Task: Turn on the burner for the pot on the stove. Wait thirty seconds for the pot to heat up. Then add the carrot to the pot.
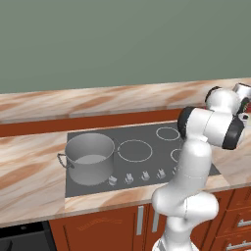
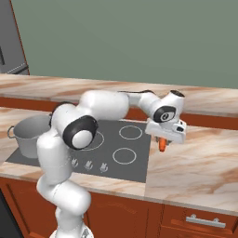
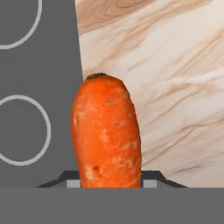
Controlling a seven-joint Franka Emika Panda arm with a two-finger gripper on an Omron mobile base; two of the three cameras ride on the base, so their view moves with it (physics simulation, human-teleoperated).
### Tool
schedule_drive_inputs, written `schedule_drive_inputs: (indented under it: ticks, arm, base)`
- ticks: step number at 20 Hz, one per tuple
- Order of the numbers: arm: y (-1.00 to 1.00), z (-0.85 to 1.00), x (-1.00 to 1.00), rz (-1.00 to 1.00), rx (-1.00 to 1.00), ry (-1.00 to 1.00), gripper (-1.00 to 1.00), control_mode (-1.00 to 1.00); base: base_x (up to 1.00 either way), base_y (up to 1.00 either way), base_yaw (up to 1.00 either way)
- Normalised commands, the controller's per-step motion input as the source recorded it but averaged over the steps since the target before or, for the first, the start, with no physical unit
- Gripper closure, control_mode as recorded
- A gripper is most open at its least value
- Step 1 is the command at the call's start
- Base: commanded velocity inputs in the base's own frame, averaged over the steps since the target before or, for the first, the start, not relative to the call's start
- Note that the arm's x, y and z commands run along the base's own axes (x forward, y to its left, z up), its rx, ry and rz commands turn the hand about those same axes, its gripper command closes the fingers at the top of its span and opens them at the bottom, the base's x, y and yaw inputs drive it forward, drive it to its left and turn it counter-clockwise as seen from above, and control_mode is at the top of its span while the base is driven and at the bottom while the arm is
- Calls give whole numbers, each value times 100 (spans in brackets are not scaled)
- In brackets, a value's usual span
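Observation:
The carrot (image 3: 107,131) is a stubby orange stick clamped between my gripper's (image 3: 109,181) two dark tips. From the right base camera the carrot (image 2: 162,144) hangs below the gripper (image 2: 163,138), above the right edge of the stove (image 2: 139,153) where it meets the counter. The grey pot (image 1: 89,158) stands on the front left ring of the stove (image 1: 147,135), far left of the gripper; in the right base view the pot (image 2: 30,135) is partly hidden behind my arm. Its inside looks bare.
A row of silver knobs (image 1: 144,175) lines the stove's front edge, also seen as knobs (image 2: 88,164) beside my arm. Marble counter (image 2: 200,162) stretches right of the stove, with a raised ledge (image 1: 98,103) behind. Cabinet drawers (image 2: 200,221) sit below.

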Motion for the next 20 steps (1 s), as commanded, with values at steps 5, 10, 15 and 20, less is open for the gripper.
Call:
schedule_drive_inputs:
  ticks: [5, 10, 15, 20]
  arm:
    - [100, 30, -15, 12, 0, -12, 100, -100]
    - [100, 7, -8, 23, 0, -10, 100, -100]
    - [100, 31, -2, 21, -1, -8, 100, -100]
    - [100, 67, 0, 14, -5, 0, 100, -100]
  base:
    - [0, 0, 0]
    - [0, 0, 0]
    - [0, 0, 0]
    - [0, 0, 0]
